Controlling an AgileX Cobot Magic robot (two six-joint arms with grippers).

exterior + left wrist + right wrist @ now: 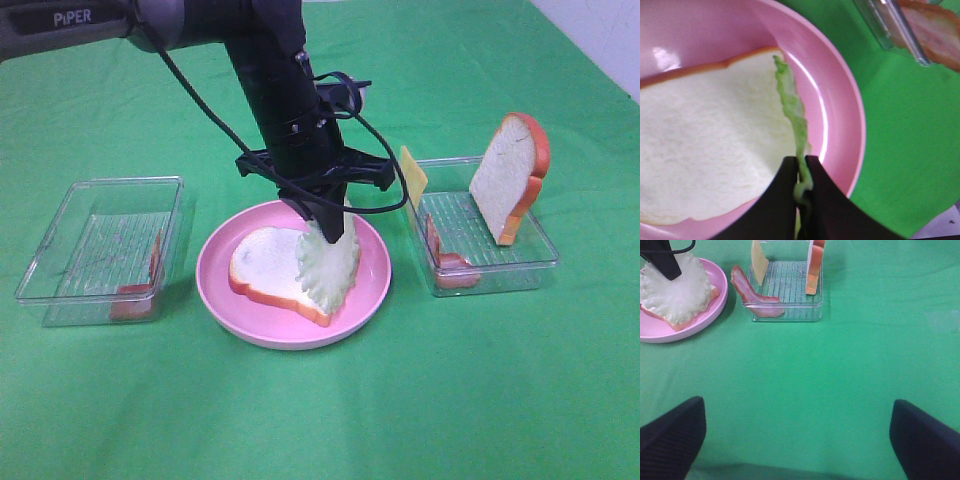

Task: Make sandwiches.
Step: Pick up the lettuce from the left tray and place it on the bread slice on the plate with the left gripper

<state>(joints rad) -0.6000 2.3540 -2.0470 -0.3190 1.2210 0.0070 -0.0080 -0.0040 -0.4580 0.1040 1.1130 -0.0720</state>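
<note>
Green surface (480,400) with the pink plate (375,272) midway between its left and right edges. The left arm (270,70), marked "PiPER", stood over the plate and was the nearer arm. The left fingers (780,200) pinched the top of the lettuce leaf (330,262). The leaf hung below them, long axis near upright, its lower edge touching the bread slice (262,262). The right fingers (675,435), spread wide, were well apart from the plate.

robot test lab, green cloth (450,400), toy bread (508,170), clear plastic trays (125,181)
</note>
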